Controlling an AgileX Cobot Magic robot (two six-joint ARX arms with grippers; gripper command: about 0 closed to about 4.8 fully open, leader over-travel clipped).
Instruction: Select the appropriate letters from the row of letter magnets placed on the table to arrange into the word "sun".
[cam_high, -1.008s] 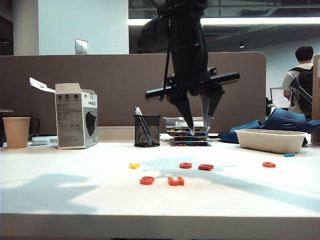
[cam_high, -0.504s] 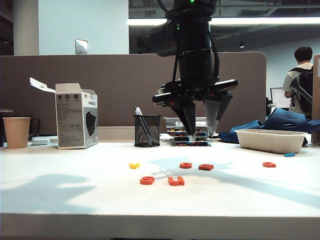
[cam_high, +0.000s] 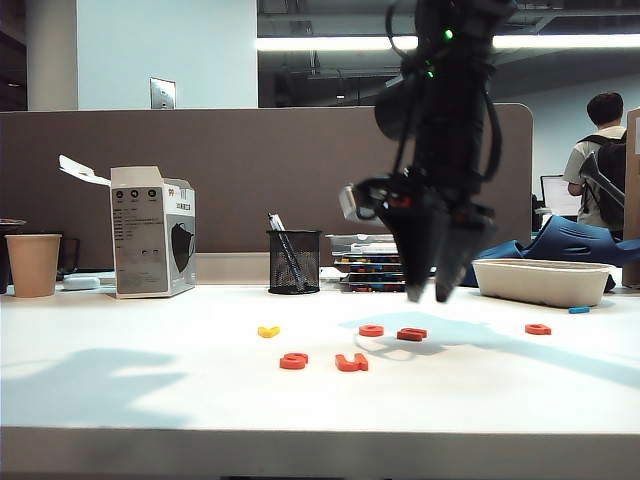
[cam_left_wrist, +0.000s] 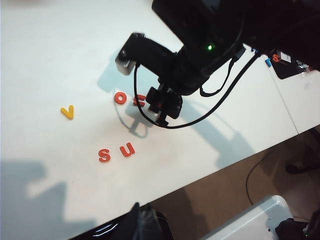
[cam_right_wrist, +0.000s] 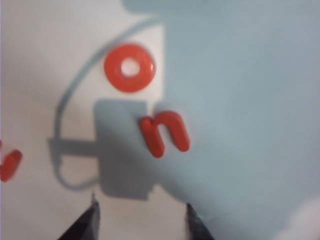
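Nearest the front edge of the wide white desk top (cam_high: 120, 400), an orange-red plastic letter s (cam_high: 293, 361) and an orange-red letter u (cam_high: 351, 362) lie side by side, just apart; the left wrist view shows the same pair, s (cam_left_wrist: 104, 155) beside u (cam_left_wrist: 127, 149).

Behind them runs the looser row: a small yellow letter (cam_high: 267, 331) to the left, an orange-red ring-shaped letter o (cam_high: 371, 330) near the middle, and just to its right the orange-red letter n (cam_high: 411, 334). A further orange-red letter (cam_high: 538, 328) lies well apart toward the right. In the right wrist view the n (cam_right_wrist: 165, 132) lies flat just beside the ring-shaped o (cam_right_wrist: 130, 67), not touching it.

The black right gripper (cam_high: 432, 296) hangs above the table, pointing down, slightly behind and to the right of the n. Its two fingers stand apart with nothing between them; the right wrist view shows both fingertips (cam_right_wrist: 142, 220) spread, clear of the n. The left gripper is outside the exterior view, shut and empty.

Farther back, at the brown-grey partition panel (cam_high: 250, 170), stand a paper cup (cam_high: 33, 264), an opened white carton (cam_high: 152, 243), a black mesh pen cup (cam_high: 294, 261), a stack of flat trays (cam_high: 365, 265) and a cream oblong tray (cam_high: 541, 281). A person with a backpack (cam_high: 600, 165) stands beyond the partition.
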